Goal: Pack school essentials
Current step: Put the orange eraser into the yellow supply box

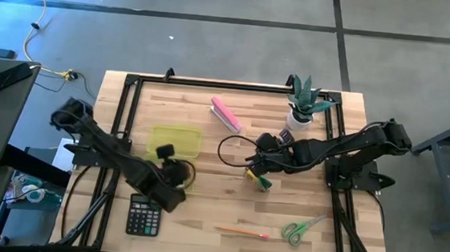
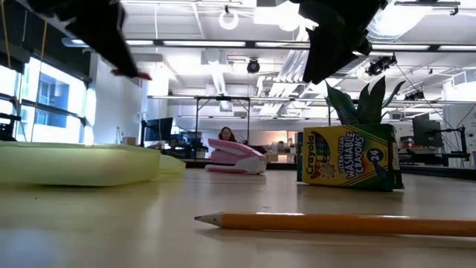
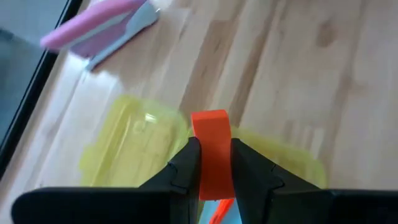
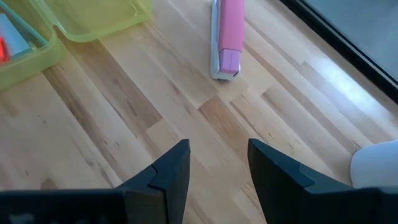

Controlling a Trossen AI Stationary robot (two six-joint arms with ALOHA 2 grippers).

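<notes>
My left gripper [image 3: 214,163] hangs over the yellow-green open case [image 1: 179,173] and is shut on a red-orange block [image 3: 211,143]. A light-blue pad [image 4: 12,34] lies inside that case. My right gripper [image 4: 217,165] is open over bare wood near the table's middle, just above the crayon box [image 1: 258,179], and touches nothing. The crayon box [image 2: 348,158] stands upright on its long edge. A pencil [image 2: 335,222] and the green-handled scissors [image 1: 302,228] lie flat near the near edge. My left gripper pinches the red-orange block between its two fingers [image 3: 186,165], which lie across it. The block's blunt end [image 3: 209,121] sticks out past the fingertips. The block is lifted clear, above the yellow-green case.
The case's loose yellow lid [image 1: 176,141] lies beside it toward the far edge. A pink stapler [image 1: 226,114] and a potted plant [image 1: 303,106] sit near the far edge. A black calculator [image 1: 144,215] lies at the near left. A black frame [image 1: 212,83] rims the table.
</notes>
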